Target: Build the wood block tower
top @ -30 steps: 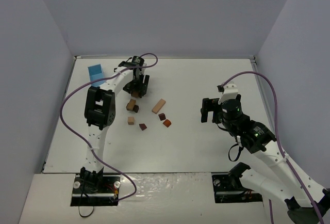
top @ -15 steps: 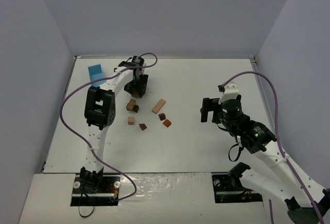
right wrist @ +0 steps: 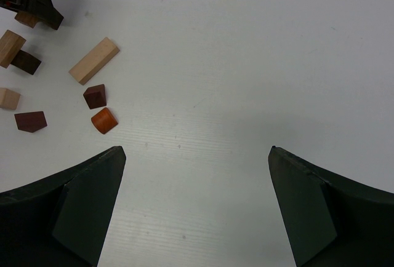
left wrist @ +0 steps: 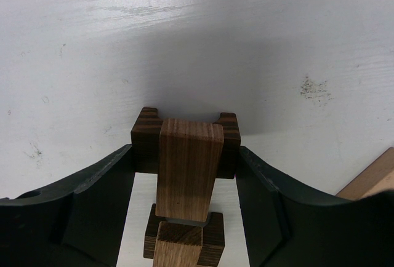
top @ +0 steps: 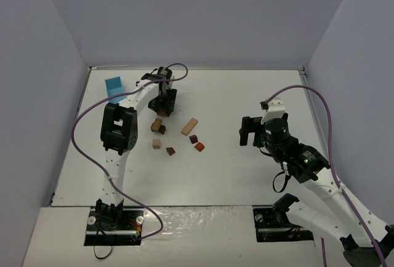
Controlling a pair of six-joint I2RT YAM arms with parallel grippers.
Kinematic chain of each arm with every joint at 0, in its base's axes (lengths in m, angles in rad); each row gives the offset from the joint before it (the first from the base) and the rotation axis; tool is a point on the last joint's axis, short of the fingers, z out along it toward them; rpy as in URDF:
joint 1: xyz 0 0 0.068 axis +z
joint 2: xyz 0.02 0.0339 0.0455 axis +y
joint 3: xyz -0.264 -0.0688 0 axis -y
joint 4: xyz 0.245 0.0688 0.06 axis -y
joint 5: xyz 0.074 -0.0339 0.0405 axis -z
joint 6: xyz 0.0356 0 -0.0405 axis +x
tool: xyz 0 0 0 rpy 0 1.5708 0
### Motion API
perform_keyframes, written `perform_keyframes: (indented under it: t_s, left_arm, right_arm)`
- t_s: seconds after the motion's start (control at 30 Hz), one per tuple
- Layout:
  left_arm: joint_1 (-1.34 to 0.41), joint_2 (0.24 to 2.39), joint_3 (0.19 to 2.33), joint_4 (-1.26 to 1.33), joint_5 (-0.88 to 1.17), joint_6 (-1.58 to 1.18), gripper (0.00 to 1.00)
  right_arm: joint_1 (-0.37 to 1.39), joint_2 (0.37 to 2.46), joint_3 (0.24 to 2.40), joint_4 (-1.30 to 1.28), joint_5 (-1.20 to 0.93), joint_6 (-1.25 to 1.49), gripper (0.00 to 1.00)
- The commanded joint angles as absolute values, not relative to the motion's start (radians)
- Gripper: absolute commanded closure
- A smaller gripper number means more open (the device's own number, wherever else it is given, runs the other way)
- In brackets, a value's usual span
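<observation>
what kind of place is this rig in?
Probably a lab robot test cell: a white table boxed in by plain walls, a left arm and right arm bolted at its near edge, with small wood blocks and a light blue box on it.

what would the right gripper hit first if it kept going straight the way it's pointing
Most likely the bare table: nothing lies between the open fingers of the right gripper. The wood blocks sit off to one side of that line, though depth is hard to judge.
</observation>
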State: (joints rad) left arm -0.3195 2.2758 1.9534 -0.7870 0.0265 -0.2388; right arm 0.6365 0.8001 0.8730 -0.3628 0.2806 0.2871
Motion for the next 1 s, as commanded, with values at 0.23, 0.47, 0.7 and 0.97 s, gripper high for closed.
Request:
perform_keyframes:
  t_s: [0.23,0.47,0.7,0.97]
  left_arm:
    - [-0.314,2.195,1.896,-0.791,0.02,-0.208,0.48]
    - [-0.318,2.18,1.866,-0.779,0.022,-0.209,0.48]
    - [-0.325,2.172,1.849,-0.771,0.027,-0.202,0.48]
    - [-0.331,2.163,1.839,-0.769,0.023,-0.194,0.48]
  right_arm:
    - [0.64,0.806,0.874,-0.305,0.297,0.295,0.0]
    - [0.64,0.802,0.873,-0.304,0.295,0.292,0.0]
    - [0.64,0.8,0.873,-0.304,0.289,0.291,0.0]
    - [0.64,0.798,0.872,-0.304,0.29,0.288,0.0]
